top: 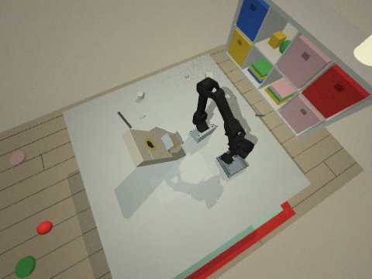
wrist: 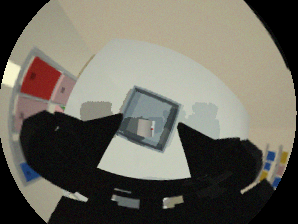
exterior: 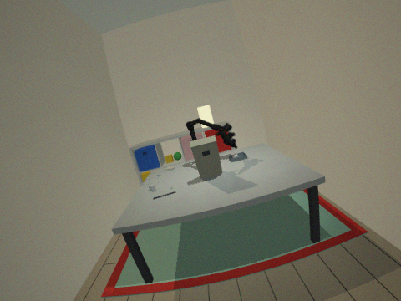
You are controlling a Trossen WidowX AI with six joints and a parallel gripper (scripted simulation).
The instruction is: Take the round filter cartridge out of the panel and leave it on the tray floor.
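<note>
One table [top: 155, 217] [exterior: 217, 209] [wrist: 150, 60]. Service panel [top: 139, 153] [exterior: 207, 163] stands on it, round yellow-rimmed hole [top: 150, 144] in its face. Arm [top: 225, 112] [exterior: 209, 124] reaches over the tray [top: 229, 176] [exterior: 238, 158] [wrist: 172, 127]. Gripper [top: 229, 162] [exterior: 235, 146] [wrist: 150, 120] jaws wide, nothing between. Filter cartridge [wrist: 145, 128] sits inside the tray, per wrist view.

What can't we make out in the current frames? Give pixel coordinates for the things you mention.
- Cartridge [wrist: 144, 127] in the tray [wrist: 159, 148]: its two slots don't resolve in the wrist view, too small.
- Same cartridge, top view: not identifiable, gripper [top: 229, 156] and arm over part of the tray [top: 235, 172].
- Panel [exterior: 210, 165] front opening: exterior view shows only the back side.
- Shelf unit's lower part, exterior view: hidden behind the table [exterior: 184, 213].
</note>
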